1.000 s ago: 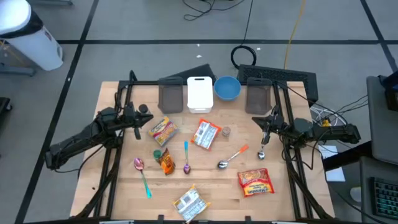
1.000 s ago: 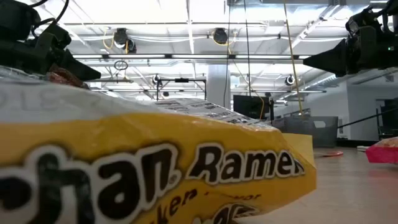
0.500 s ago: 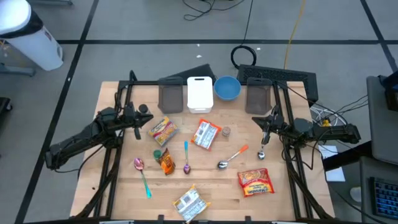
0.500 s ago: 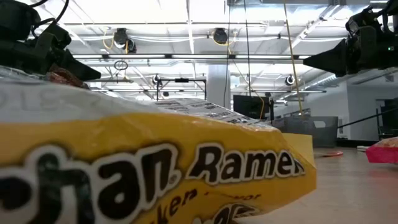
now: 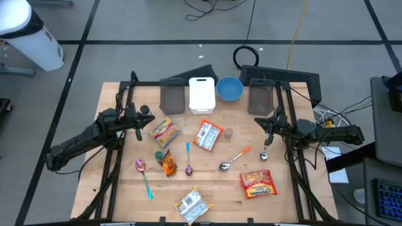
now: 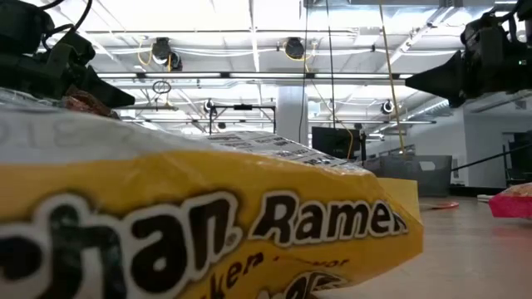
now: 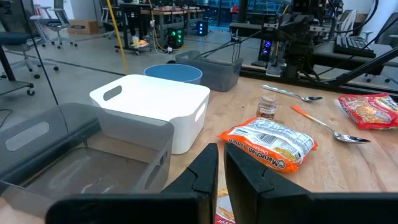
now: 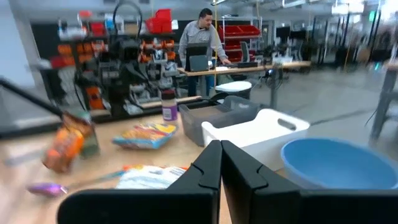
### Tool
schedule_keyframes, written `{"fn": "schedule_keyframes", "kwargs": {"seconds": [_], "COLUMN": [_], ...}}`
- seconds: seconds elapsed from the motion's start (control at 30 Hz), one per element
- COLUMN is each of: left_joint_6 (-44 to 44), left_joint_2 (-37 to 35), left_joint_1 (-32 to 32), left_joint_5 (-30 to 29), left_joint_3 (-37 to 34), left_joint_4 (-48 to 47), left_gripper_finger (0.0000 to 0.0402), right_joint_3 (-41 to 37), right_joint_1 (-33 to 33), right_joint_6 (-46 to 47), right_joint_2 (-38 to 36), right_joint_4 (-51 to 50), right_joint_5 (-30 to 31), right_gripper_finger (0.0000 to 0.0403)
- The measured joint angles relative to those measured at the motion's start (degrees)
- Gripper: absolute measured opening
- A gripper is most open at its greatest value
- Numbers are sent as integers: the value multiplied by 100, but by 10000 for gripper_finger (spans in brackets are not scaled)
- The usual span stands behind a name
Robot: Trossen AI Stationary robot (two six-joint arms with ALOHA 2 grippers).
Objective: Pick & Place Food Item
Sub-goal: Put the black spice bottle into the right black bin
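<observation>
Step in hand: no food item is being carried; by the look of it, the pick is not yet begun and both arms are being held above the wooden table (image 5: 213, 182).

Left gripper (image 5: 141, 119): being held at centre left of the high view, just beside the yellow ramen packet (image 5: 164, 132); its fingers (image 7: 205, 171) are nearly closed on nothing, a narrow gap showing between them.

Right gripper (image 5: 269, 129): being held at centre right, above a metal spoon (image 5: 264, 154); its fingers (image 8: 208, 167) are pressed together and empty.

Food items: a white-and-red noodle packet (image 5: 208, 135) is lying at mid-frame, a red packet (image 5: 258, 183) at lower right, a white packet (image 5: 190, 202) at bottom centre, an orange snack pouch (image 5: 168, 163) left of centre.

Next move: the left gripper's fingers would likely need to be spread and lowered over the yellow packet beside it; which item is meant cannot be told.

Containers: a white bin (image 5: 201, 94), a blue bowl (image 5: 230, 88) and two grey bins (image 5: 172, 98) are being kept along the upper edge.

Room: an open workshop with a grey floor and cables is being shown; a person (image 8: 201, 38) is standing at a desk far behind.
</observation>
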Motion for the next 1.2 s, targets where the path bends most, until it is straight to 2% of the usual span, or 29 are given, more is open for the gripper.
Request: {"fn": "schedule_keyframes", "kwargs": {"seconds": [0.23,0.43,0.53,0.7,0.93,1.03,1.2], "left_joint_6": [1,2,2,2,166,-518,-2619], "left_joint_2": [0,1,2,2,2,2,2], "left_joint_1": [1,0,0,1,2,2,2], "left_joint_5": [0,-2,0,-1,-4,5,-109], "left_joint_3": [-1,0,0,0,0,0,0], "left_joint_4": [0,2,0,2,360,788,1771], "left_gripper_finger": [33,33,33,33,33,33,33], "right_joint_3": [-14,-14,-14,-12,24,325,1465], "right_joint_1": [-1,1,-1,1,-9,-10,-10], "right_joint_6": [1252,1531,1956,2311,2200,2193,1618], "right_joint_2": [2,5,92,462,1972,2906,4482], "right_joint_4": [539,686,754,1672,4094,4712,4743], "right_joint_5": [7,-11,-7,4,180,172,155], "right_gripper_finger": [0,0,0,0,0,2,14]}}
